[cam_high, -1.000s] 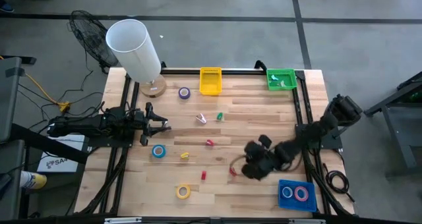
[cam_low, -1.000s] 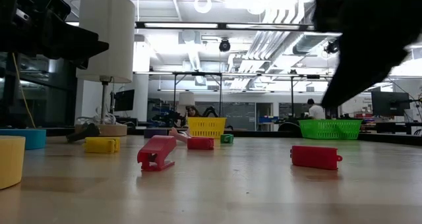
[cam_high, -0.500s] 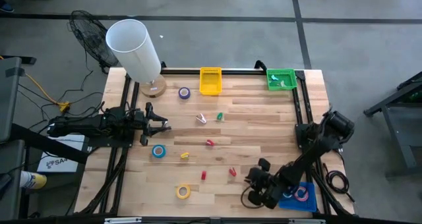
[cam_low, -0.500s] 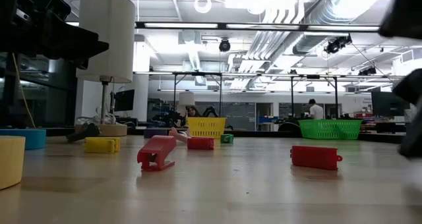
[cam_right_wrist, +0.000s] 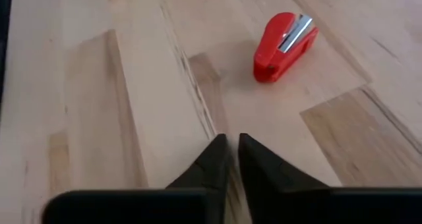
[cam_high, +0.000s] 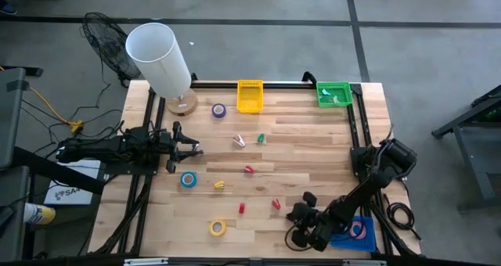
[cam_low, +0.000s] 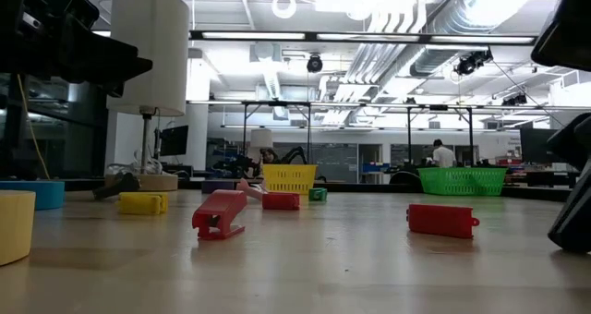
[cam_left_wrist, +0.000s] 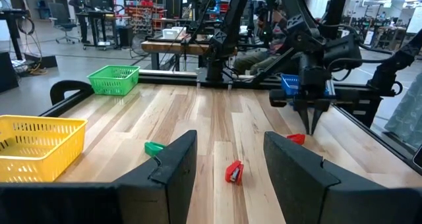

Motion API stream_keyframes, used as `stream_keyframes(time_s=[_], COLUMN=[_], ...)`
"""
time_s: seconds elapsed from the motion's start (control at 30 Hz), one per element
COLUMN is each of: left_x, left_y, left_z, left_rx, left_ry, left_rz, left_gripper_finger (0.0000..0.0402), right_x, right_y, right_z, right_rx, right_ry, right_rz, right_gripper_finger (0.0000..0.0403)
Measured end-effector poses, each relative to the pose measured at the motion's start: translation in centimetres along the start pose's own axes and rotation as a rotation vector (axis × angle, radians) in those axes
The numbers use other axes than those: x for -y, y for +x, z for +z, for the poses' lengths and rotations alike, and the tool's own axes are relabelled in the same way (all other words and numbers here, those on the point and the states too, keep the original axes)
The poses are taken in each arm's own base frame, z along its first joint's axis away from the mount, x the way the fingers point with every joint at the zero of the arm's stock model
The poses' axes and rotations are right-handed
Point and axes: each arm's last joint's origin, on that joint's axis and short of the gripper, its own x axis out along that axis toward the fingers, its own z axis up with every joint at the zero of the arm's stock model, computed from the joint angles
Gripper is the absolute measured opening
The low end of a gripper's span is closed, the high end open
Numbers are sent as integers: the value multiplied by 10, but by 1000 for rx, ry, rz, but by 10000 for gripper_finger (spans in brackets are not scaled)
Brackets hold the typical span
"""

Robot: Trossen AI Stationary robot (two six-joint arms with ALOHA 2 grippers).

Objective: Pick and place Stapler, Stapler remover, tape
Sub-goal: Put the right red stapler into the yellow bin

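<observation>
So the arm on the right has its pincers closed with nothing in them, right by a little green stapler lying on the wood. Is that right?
Almost. The right gripper is indeed closed with nothing between its fingers, but the small stapler lying just ahead of it on the table is red with a silver top, not green. The right wrist view shows this plainly.

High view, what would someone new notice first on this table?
Probably the big white lampshade leaning over the table's far left corner, then the right gripper low over the near edge, shut and empty, beside the blue bin. After that come the bright bits: a yellow basket and a green basket along the far edge, and small tape rolls scattered across the wood.
</observation>
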Motion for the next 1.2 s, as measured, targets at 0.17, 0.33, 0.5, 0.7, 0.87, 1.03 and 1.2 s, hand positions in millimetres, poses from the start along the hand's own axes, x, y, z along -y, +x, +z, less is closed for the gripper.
stream_keyframes(time_s=[0.17, 0.33, 0.5, 0.7, 0.87, 1.03, 1.2], left_x=[0, 0, 0, 0, 0, 0, 0], left_y=[0, 0, 0, 0, 0, 0, 0], left_z=[0, 0, 0, 0, 0, 0, 0], left_rx=[0, 0, 1, 0, 0, 0, 0], left_ry=[0, 0, 0, 0, 0, 0, 0], left_rz=[0, 0, 0, 0, 0, 0, 0], left_gripper_finger=[175, 175, 175, 175, 175, 175, 175], right_x=[-1, 2, 9, 17, 22, 23, 23], right_y=[0, 4, 10, 18, 23, 25, 26], right_z=[1, 5, 14, 24, 31, 34, 36], right_rx=[8, 48, 78, 90, 84, 79, 90], right_ry=[8, -6, -62, -83, -91, -91, -68], right_rz=[0, -27, -75, -125, -144, -142, -131], right_gripper_finger=[107, 181, 207, 208, 209, 209, 209])
